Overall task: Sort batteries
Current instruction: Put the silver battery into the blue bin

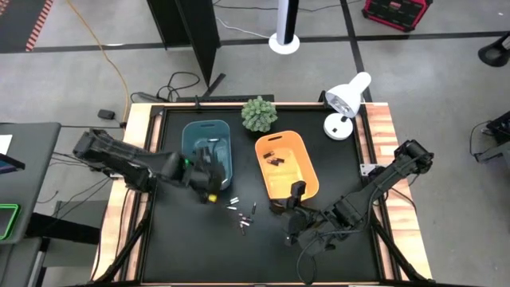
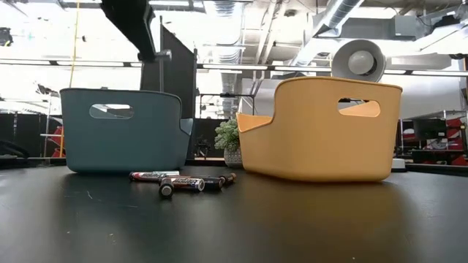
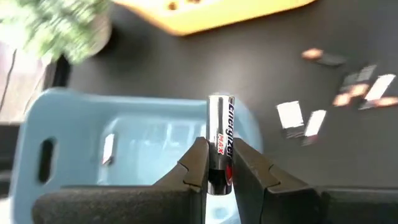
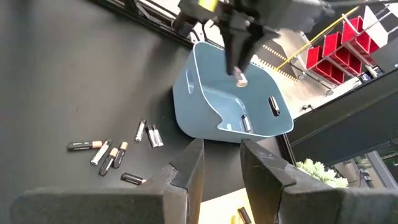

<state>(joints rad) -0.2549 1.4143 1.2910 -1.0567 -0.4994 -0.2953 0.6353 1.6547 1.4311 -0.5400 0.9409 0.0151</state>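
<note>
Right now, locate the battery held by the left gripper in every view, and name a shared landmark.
High view: hidden under the left gripper at the blue bin's near end.
Low view: not in it.
Left wrist view: held battery upright between the fingers, centre.
Right wrist view: its tip hangs over the blue bin, upper middle.
Shared landmark: the blue bin, in all four.

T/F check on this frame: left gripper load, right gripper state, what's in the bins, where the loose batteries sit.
1. The left gripper is shut on a battery above the blue bin. True.
2. The right gripper holds a battery. False: it is open and empty, near the orange bin.
3. The blue bin is empty. False: batteries already lie inside it.
4. Loose batteries lie on the table in front of the bins. True.
</note>
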